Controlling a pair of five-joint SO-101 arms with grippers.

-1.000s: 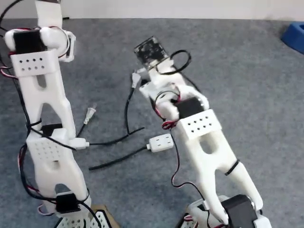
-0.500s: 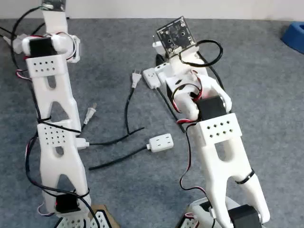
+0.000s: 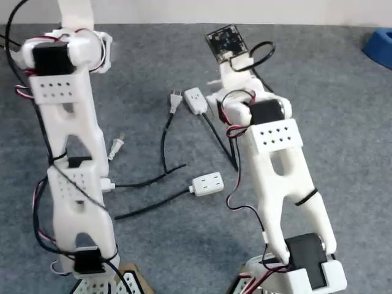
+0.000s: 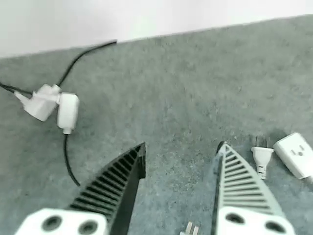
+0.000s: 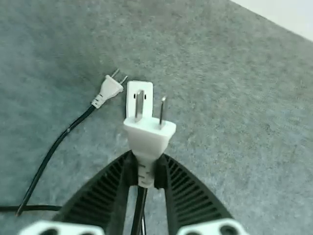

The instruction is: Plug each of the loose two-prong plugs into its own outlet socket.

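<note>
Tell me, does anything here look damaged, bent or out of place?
Nothing stands out. The plug in the right fingers sits straight with both prongs unbent, the outlet socket past it looks intact, and the black cords just lie loose.

grey ground, white plastic, black cords

the carpet (image 3: pixel 331 92) is flecked mid-grey all over. the left arm (image 3: pixel 64 116) and right arm (image 3: pixel 278 165) are white, with black motor blocks, red and black wiring, and plates dotted with small holes. the left gripper (image 4: pixel 181 147) and right gripper (image 5: pixel 145 161) have ribbed black fingers (image 4: pixel 117 181) on white bases. the held plug (image 5: pixel 148 132) is white with silver prongs. the loose plug (image 3: pixel 174 100) at 12 o'clock and the centre outlet socket (image 3: pixel 207 183) are white on black cords. a blue object (image 3: pixel 380 46) sits at 2 o'clock.
</note>
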